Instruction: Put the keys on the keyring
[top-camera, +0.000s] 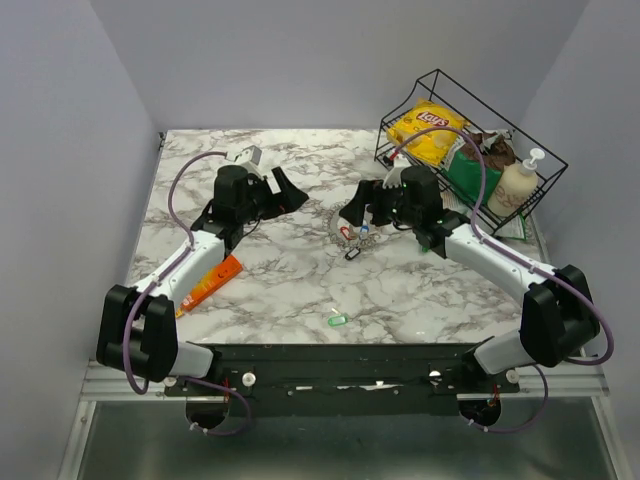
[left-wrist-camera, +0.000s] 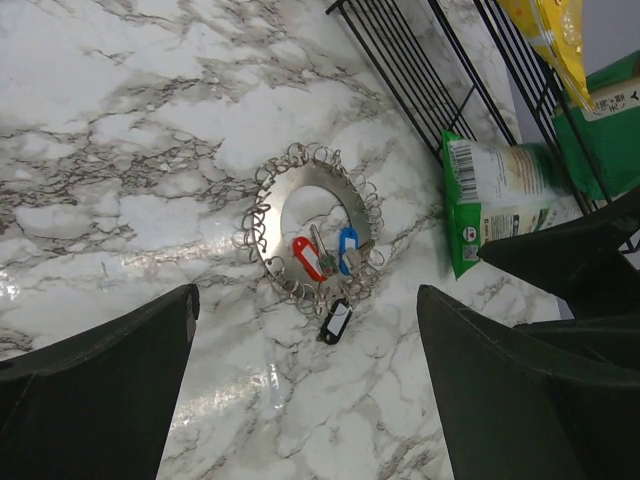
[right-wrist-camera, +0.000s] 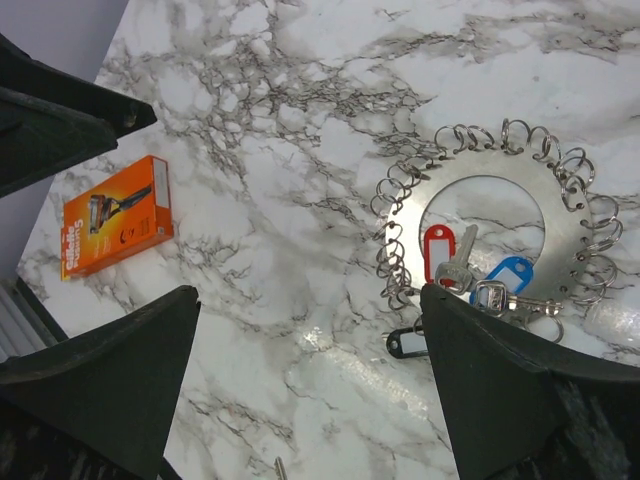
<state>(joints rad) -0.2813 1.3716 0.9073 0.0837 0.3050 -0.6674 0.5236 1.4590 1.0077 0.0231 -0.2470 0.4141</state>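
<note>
A marble table (top-camera: 290, 290) is seen from above, with two robot arms reaching in from its near edge. Mid-table lies the keyring (right-wrist-camera: 490, 225), a flat silvery metal ring with many small wire loops around its rim.

The left gripper (top-camera: 283, 190) hangs to the left of the keyring, apart from it. Its dark fingers (left-wrist-camera: 100, 390) are spread wide and hold nothing. The right gripper (top-camera: 362, 207) hangs just beside the keyring's far right edge. Its fingers (right-wrist-camera: 110, 380) are also spread wide and hold nothing.

A red-headed key (right-wrist-camera: 437, 246) and a blue-headed key (right-wrist-camera: 510, 272) lie side by side across the keyring's near edge. A black tag (right-wrist-camera: 405, 343) sits just outside the rim. The two keys look attached to the loops, but the pictures are too small to be sure.

A green-headed key (top-camera: 337, 320) lies alone near the front of the table, between the two arms and well apart from the keyring. Neither gripper is near it.

The task therefore looks partly done. The green-headed key has yet to be picked up, carried to the keyring and attached.

An orange razor pack (right-wrist-camera: 115, 215) lies to the left. A black wire basket (top-camera: 410, 98) at the far right holds a Lay's crisp bag (top-camera: 428, 125), a green packet (top-camera: 470, 170) and a soap bottle (top-camera: 515, 187).
</note>
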